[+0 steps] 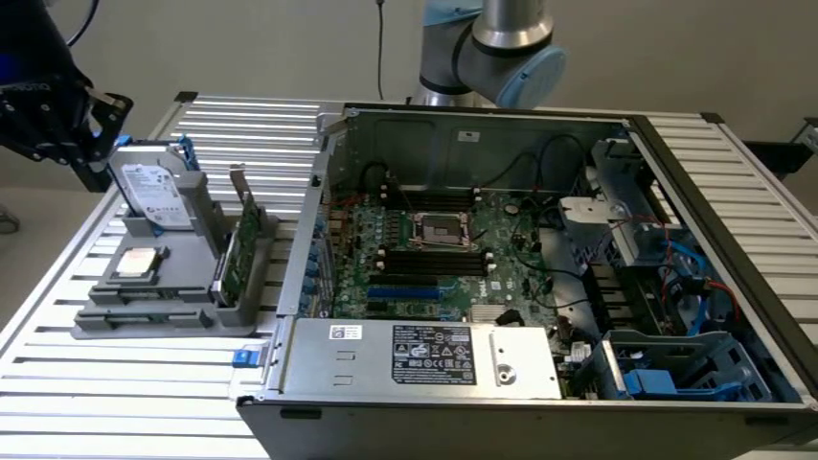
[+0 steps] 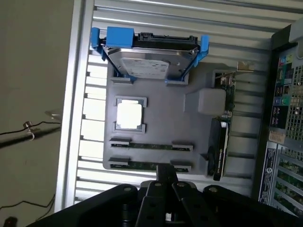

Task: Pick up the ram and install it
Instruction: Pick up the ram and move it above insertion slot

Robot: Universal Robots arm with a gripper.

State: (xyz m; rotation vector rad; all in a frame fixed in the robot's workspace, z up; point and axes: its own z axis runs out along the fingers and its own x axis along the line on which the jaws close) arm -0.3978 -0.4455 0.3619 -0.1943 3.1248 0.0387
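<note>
Now | jaws pressed together, holding nothing | above nearest ram | ram in grey holder

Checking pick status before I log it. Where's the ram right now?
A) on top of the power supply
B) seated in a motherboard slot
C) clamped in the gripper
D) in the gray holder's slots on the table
D: in the wrist view the ram sits in the slots of the gray holder, and the gripper hangs above it, shut on nothing.
</note>
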